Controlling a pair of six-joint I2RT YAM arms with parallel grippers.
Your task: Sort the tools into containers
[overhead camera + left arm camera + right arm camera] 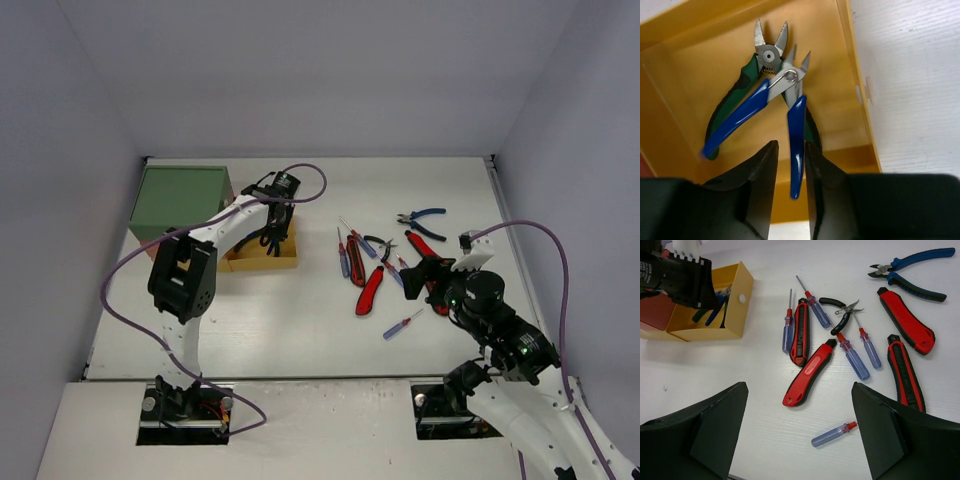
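Fingers (765,175) of our left hand (791,146) filled the bottom of the left wrist view. They were parted only a little, with one handle of the blue-handled pliers (747,112) running up between them. A sliver of yellow showed beside that handle, so we judged the hold slack rather than firm. Those pliers lay across the green-handled pliers (740,85) inside the yellow drawer (685,100), and the handle end was still inside its near wall.

From the right wrist, our right hand (799,386) hung wide open and empty above the counter (715,375). A loose screwdriver (832,435) lay low in the frame between its fingers. Higher up, the red utility knives (905,320), more screwdrivers and two pliers lay crowded together, some touching. The red drawer (655,310) showed at upper left.

From overhead, the green drawer (180,200) sat at upper left, with the yellow one just right of it and our left hand dipped inside.

We saw two risks. If the left hand rose while so narrowly parted, the handle could catch on a finger and drag the pliers back over the wall. On the right, tools lay so close together that a grasp might pinch two at once or set a round screwdriver rolling.
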